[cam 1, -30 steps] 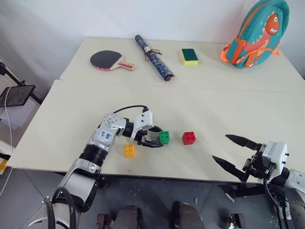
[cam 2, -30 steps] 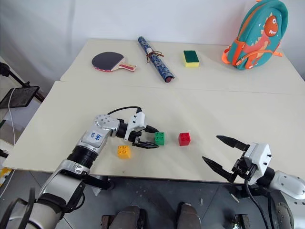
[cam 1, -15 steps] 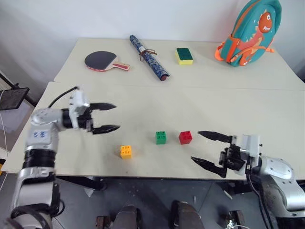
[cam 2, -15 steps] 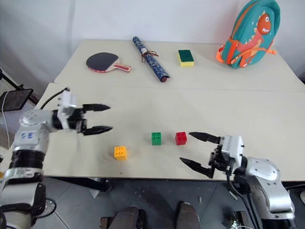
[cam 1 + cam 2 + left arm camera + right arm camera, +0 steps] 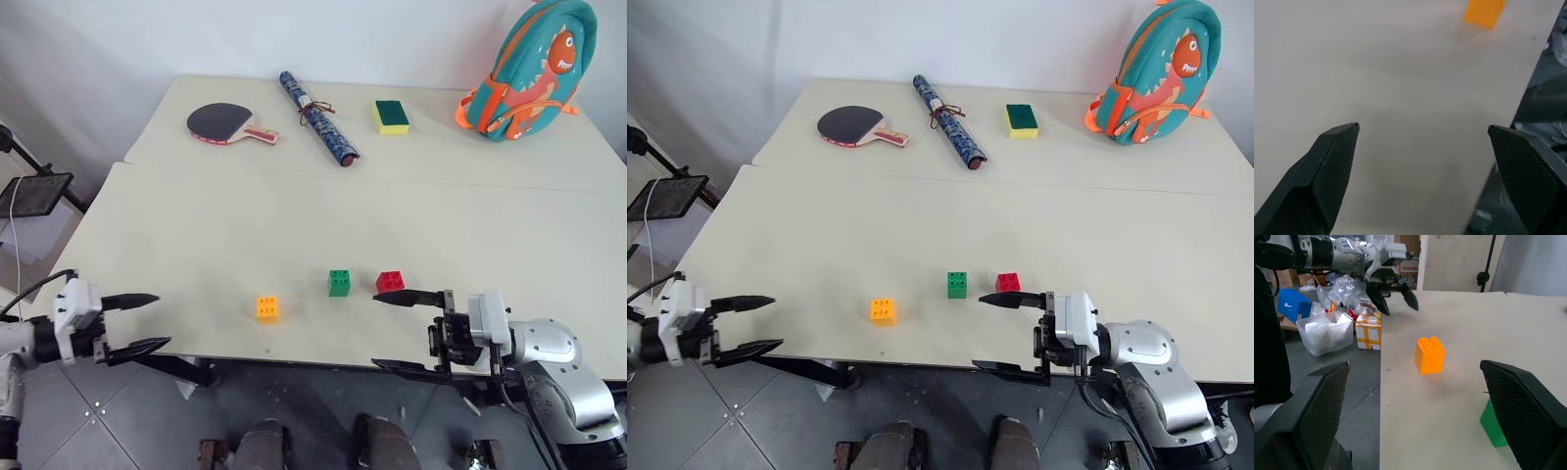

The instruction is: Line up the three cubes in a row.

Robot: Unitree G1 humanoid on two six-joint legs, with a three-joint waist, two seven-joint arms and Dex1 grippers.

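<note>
Three cubes sit near the table's front edge. The green cube (image 5: 340, 282) and the red cube (image 5: 390, 282) stand side by side with a small gap. The yellow-orange cube (image 5: 266, 308) lies further left and slightly nearer the edge. My left gripper (image 5: 162, 319) hangs open low over the front-left corner, pointing right, with nothing in it. My right gripper (image 5: 375, 331) is open and empty at the front edge, pointing left, its far finger just in front of the red cube. The right wrist view looks past the yellow-orange cube (image 5: 1430, 355) and the green cube (image 5: 1493, 428) to the left gripper (image 5: 1393, 293).
On the far table lie a table-tennis paddle (image 5: 225, 124), a rolled blue tube (image 5: 318, 117), a yellow-and-green sponge (image 5: 390, 116) and a teal backpack (image 5: 529, 69). A seam (image 5: 392, 176) joins the two tables. Boxes and a plastic bin (image 5: 1327, 333) stand on the floor beyond the left edge.
My left gripper let go beside the green cube, opened wide and swung left and a little to the front, over the table's front-left corner. My right gripper turned and moved left to just in front of the red cube.
</note>
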